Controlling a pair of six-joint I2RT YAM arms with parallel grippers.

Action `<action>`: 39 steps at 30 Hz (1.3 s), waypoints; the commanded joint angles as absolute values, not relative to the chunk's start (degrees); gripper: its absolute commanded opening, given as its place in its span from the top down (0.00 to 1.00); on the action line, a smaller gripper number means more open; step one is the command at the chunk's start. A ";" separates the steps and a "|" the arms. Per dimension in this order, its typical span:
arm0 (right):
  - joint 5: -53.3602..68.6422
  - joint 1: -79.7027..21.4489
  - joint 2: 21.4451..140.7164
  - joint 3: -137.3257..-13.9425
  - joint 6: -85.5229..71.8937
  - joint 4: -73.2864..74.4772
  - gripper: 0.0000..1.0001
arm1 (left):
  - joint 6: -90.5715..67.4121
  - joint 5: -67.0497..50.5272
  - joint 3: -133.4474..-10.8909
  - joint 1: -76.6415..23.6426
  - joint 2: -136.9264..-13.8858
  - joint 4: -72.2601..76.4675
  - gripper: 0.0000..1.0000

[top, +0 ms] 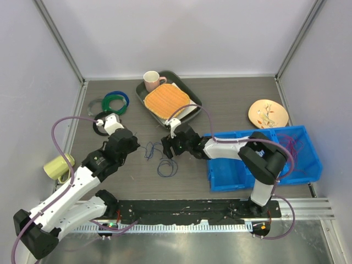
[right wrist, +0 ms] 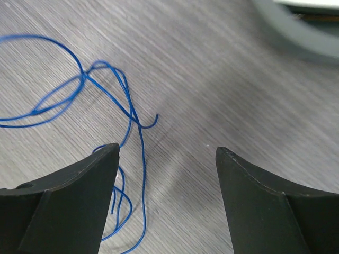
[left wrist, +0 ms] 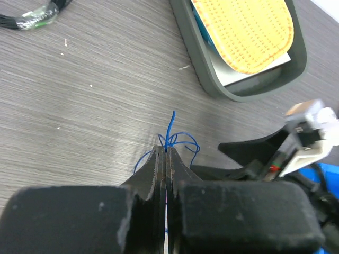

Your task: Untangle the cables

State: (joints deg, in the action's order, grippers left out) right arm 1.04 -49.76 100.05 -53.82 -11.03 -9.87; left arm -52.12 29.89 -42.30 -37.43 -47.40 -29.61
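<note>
At centre frame of the top view, the left gripper [top: 133,145] is clenched on a blue cable [top: 159,158]. The left wrist view shows what the top view cannot: the jaws pressed flat together, with the cable's free end [left wrist: 171,127] sticking straight up-frame from the tips [left wrist: 166,151] and small loops spilling to either side. Just to the right, the right gripper [top: 166,147] stands released. Its wrist view shows both fingers spread [right wrist: 167,151] over the tabletop with blue strands between them. The blue strands [right wrist: 106,92] run from upper left down past the left finger [right wrist: 79,180]. From above, the tangle stretches from the left gripper down-right to a round loop [top: 167,168].

Above them, a grey tray [top: 193,100] holds an orange woven cloth [top: 166,101], with a pink mug [top: 152,81] at its upper-left corner. At lower right, a blue bin [top: 308,168] holds thin reddish strands [top: 295,144].
</note>
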 commanded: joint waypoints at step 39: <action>-59.94 -53.10 63.81 -71.35 14.23 -11.07 0.99 | -51.42 31.90 -36.65 -13.98 -45.97 -34.01 1.00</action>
State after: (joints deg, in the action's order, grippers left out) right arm -51.05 -56.58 67.61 -62.87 4.29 -6.46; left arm -50.59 29.95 -37.01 -14.83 -45.36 -34.96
